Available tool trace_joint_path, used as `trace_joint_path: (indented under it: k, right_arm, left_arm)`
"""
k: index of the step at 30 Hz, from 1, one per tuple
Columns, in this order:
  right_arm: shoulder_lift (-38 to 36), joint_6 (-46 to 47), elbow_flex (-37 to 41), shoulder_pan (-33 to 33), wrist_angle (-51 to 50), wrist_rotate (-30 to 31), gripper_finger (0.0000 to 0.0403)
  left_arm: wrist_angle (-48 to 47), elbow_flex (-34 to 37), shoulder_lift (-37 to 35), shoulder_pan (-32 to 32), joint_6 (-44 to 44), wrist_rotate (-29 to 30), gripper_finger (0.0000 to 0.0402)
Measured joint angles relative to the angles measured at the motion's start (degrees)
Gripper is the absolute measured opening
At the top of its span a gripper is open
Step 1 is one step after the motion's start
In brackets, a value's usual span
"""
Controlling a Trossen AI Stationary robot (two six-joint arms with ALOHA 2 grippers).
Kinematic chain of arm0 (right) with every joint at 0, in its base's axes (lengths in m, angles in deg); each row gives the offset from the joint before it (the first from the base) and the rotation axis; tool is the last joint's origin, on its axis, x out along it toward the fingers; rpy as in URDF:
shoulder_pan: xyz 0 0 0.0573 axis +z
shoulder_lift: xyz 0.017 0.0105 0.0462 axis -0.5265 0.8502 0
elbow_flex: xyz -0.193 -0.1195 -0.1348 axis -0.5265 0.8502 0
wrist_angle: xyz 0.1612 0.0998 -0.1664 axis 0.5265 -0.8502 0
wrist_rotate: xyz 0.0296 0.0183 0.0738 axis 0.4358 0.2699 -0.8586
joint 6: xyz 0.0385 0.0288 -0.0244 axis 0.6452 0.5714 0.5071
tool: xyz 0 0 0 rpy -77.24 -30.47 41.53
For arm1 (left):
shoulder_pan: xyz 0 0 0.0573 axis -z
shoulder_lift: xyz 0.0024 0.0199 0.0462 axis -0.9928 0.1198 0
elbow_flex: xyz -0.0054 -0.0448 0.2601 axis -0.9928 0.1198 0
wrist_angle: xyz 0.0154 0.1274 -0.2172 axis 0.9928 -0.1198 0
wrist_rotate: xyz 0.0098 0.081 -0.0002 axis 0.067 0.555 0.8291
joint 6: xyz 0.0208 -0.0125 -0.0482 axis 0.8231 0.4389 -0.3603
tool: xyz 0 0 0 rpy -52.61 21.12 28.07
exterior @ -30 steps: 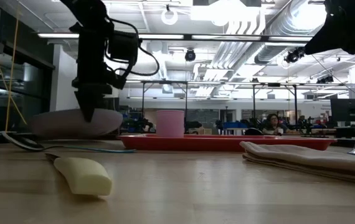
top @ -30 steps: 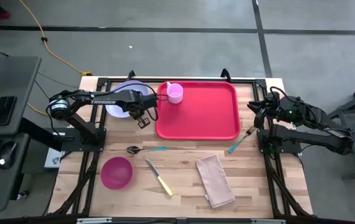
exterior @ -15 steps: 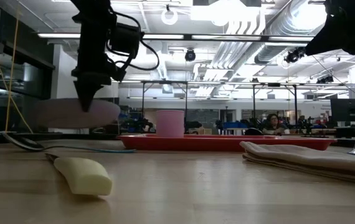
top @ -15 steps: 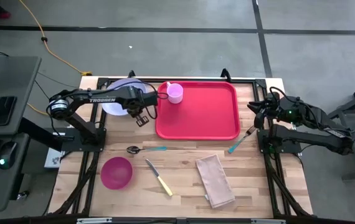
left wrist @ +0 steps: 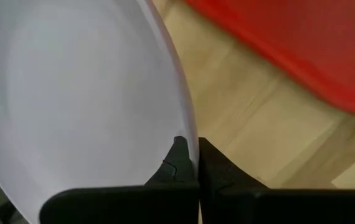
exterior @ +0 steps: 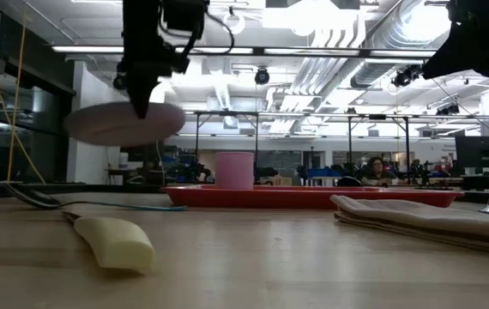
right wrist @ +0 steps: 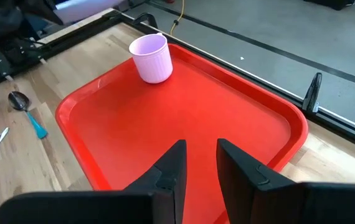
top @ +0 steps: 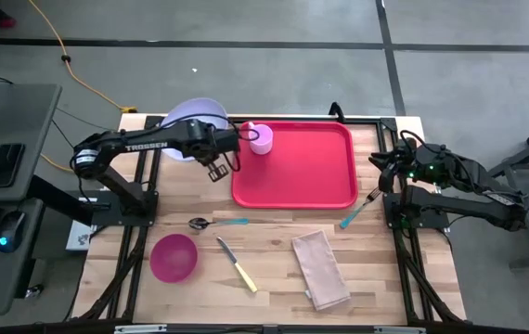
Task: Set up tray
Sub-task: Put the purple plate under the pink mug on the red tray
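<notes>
A round lavender plate (top: 193, 116) hangs in the air above the table's far left corner, beside the red tray (top: 292, 162). My left gripper (left wrist: 192, 158) is shut on its rim; the low view shows this gripper (exterior: 141, 107) lifting the plate (exterior: 124, 124). The tray lies flat on the table, and a pink cup (top: 261, 138) stands upright in its far left corner. At the table's right edge my right gripper (right wrist: 200, 155) is open beside the tray's right end, with nothing between its fingers. My left gripper pinches the plate's rim (left wrist: 190, 140) between its two fingers, on the side of the plate nearest the tray. The fingers come steeply from above. The plate is lifted clear of the table and sits nearly level, slightly tilted.
On the near half of the table lie a magenta bowl (top: 174, 257), a spoon (top: 216, 223), a yellow-handled knife (top: 237, 264) and a folded tan napkin (top: 320, 269). A fork (top: 362, 206) lies by the tray's near right corner.
My left gripper has risen and moved a little toward the table's far edge, staying shut on the plate's rim. The plate, which rested on the table, now hangs clear above it.
</notes>
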Motion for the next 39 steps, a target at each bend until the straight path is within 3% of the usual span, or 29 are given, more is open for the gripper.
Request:
trace_joint_path:
  k: [11,23,33,39]
  right_arm:
    - [-7.37,0.99,0.02,0.00,-1.66,-1.26,0.0067]
    - [-17.44,5.04,3.24,0.00,-2.47,-5.29,0.0067]
    - [-17.03,7.99,9.51,0.00,3.13,-9.48,0.0067]
    - [-17.03,9.76,11.42,0.02,3.98,-10.21,0.0067]
  left_arm:
    - [-2.52,-9.40,0.88,5.78,-0.27,2.36,0.0018]
    - [-6.47,-21.64,11.15,9.54,2.65,2.10,0.0018]
    - [-10.05,-36.64,20.22,9.93,6.55,2.32,0.0018]
    - [-11.05,-41.92,23.75,11.08,8.40,2.36,0.0018]
